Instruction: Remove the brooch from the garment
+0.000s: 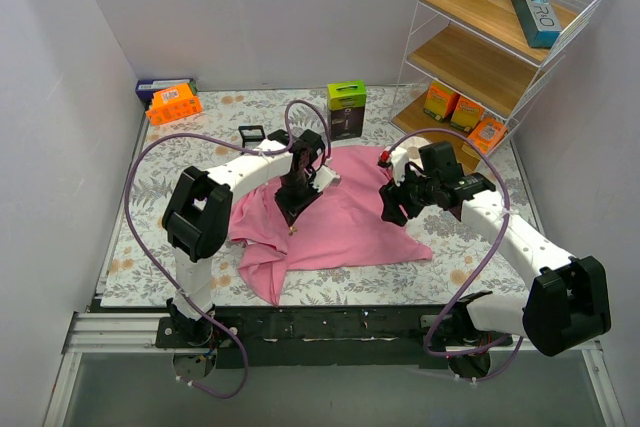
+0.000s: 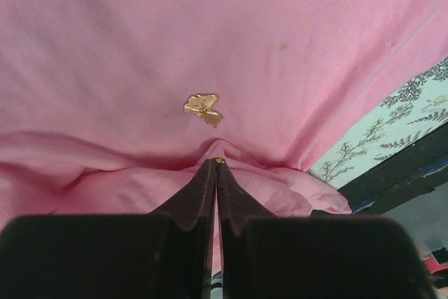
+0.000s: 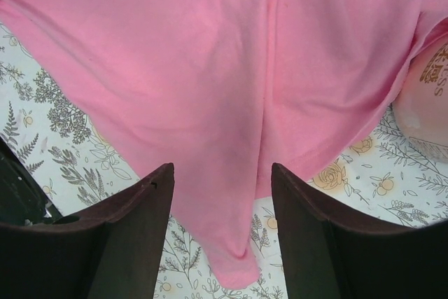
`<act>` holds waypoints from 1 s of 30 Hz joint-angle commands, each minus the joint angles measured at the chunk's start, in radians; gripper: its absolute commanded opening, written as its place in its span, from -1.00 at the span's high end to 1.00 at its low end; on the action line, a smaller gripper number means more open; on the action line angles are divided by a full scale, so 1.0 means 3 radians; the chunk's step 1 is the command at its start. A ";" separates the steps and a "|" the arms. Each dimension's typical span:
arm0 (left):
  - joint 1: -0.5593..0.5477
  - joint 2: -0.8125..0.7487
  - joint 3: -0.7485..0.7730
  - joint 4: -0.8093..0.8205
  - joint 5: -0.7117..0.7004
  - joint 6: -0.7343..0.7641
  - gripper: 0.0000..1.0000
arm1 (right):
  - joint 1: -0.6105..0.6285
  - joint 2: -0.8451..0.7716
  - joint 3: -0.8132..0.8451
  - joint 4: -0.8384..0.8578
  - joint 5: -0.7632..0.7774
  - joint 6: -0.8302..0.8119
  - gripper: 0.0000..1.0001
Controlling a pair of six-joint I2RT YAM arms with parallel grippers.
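So the garment [image 1: 345, 222] is a big plain pink thing, rumpled and spread across the middle of the floral table cover [image 1: 150, 227], with one corner trailing toward 7 o'clock. The brooch [image 2: 204, 108] is a small gold butterfly shape sitting on a fairly flat stretch of the cloth. In the left wrist view it's just past the fingertips, around 12 o'clock from them, close but not touching.

The left gripper [image 2: 215, 164] has its jaws pressed tight together, and the cloth bunches into a little peak right below the tips, but it's not pinching a fold of the garment. There's a tiny gold speck at the very tip, can't tell what that is. The right gripper [image 3: 221, 167] is spread wide with nothing between the fingers, hanging over the garment's edge at about 3 o'clock of the cloth.

Around it, looking from the top:
- a green box [image 1: 346, 107] at 12 o'clock of the garment
- a small black item [image 1: 251, 133] at 11
- an orange box [image 1: 174, 104] at 10, by the back wall
- a wire shelf [image 1: 500, 57] with small packages at 2

A purple cable [image 1: 135, 187] loops off the left arm. The left arm itself hides part of the cloth in the top view.
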 commanded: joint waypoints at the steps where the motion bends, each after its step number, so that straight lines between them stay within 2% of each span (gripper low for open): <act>1: -0.0048 -0.0048 0.0001 0.0028 -0.0054 -0.0006 1.00 | -0.0025 -0.0112 -0.0045 0.0124 -0.0042 0.0023 -0.31; 30: -0.0078 0.0290 0.0205 0.0090 -0.0146 -0.0005 1.00 | -0.0148 -0.0188 -0.0117 0.0154 -0.0083 0.0094 -0.32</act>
